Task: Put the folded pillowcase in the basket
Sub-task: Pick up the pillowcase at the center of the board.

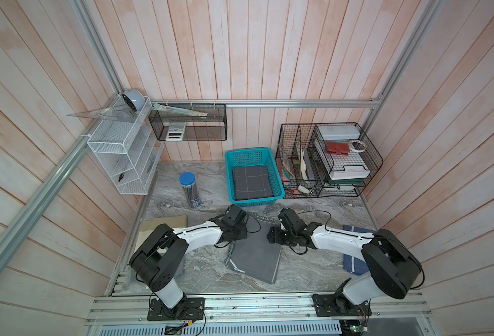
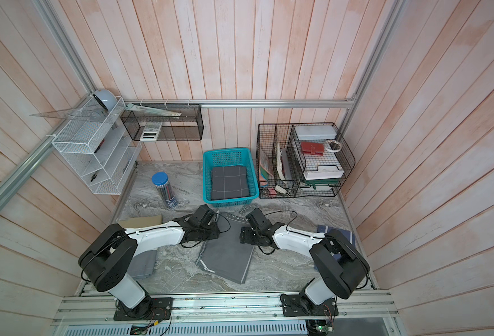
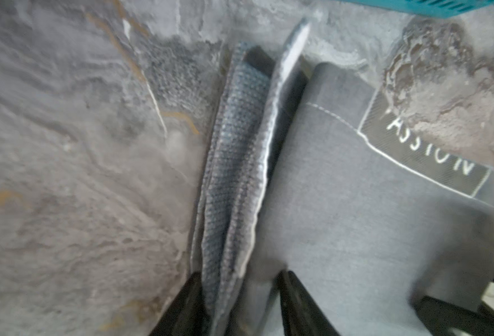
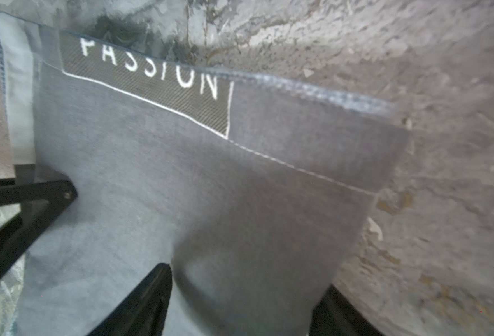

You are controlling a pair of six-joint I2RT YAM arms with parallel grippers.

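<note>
Basket (image 1: 254,201) holds folded checked cloth (image 1: 251,183) (dark grey).

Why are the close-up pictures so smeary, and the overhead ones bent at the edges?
In both top views the wall planks fan outward, a wide-lens effect, though the basket is crisp; in the left wrist view the pillowcase is smeared; in the right wrist view the label is readable but the tabletop is soft.
</note>
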